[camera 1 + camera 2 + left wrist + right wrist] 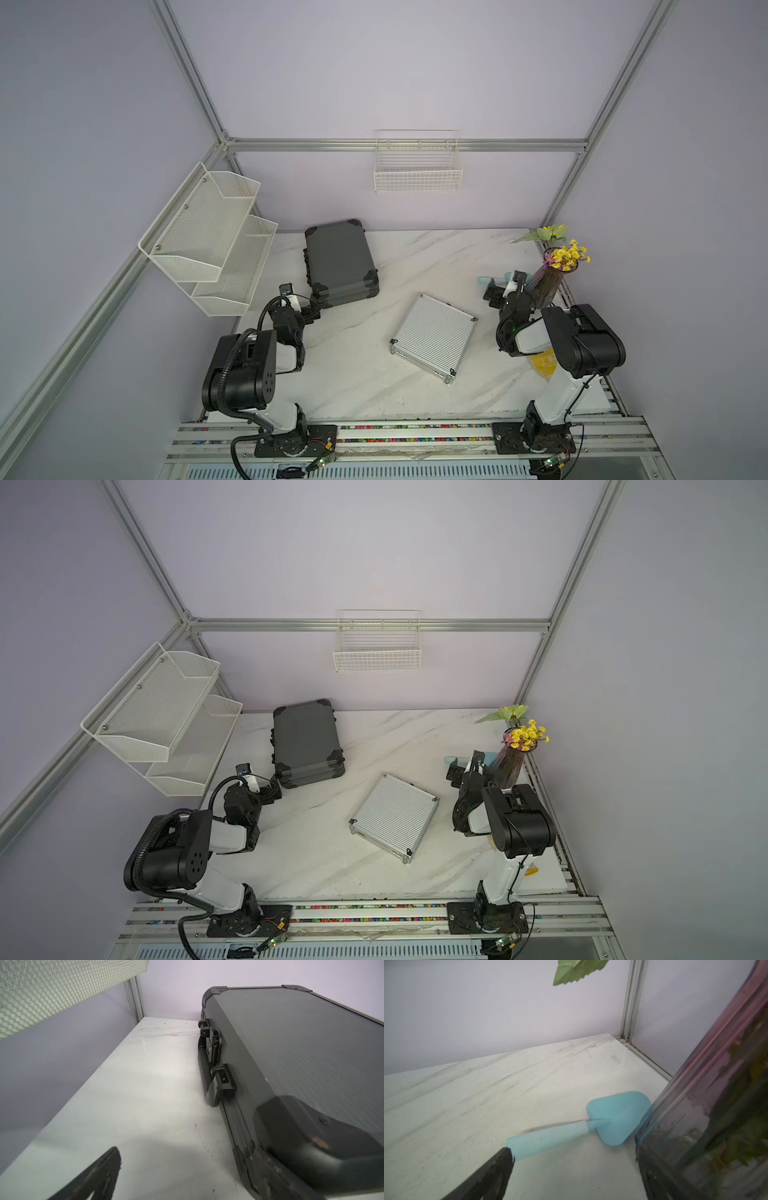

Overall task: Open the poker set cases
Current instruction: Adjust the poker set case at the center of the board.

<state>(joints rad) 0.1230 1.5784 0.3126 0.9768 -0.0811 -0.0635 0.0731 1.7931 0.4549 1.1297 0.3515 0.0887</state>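
Obs.: the dark grey case lies flat at the far left of the bench, lid down. It has a matt grey shell with a fine weave texture and black guards on all four corners. Its long axis runs near to far, with the near end swung slightly right. The side with the handle and two black latches faces left, as the left wrist view shows; the handle lies folded down against the bench. I cannot tell whether the latches are released. The silver case sits flat near mid-bench, toward the right and well apart from the grey one, also shut. It is bright ribbed aluminium with small metal corner caps. It looks nearly square, so I read no clear long axis; it is turned corner-on, and the latch edge faces near and slightly left. Both cases show the same way in both top views. My left fingers are spread wide and hold nothing, low at the grey case's near left corner; I cannot tell whether they touch it. My right fingers are also spread wide and empty, at the far right beside the glass vase, just over the handle end of a blue trowel.
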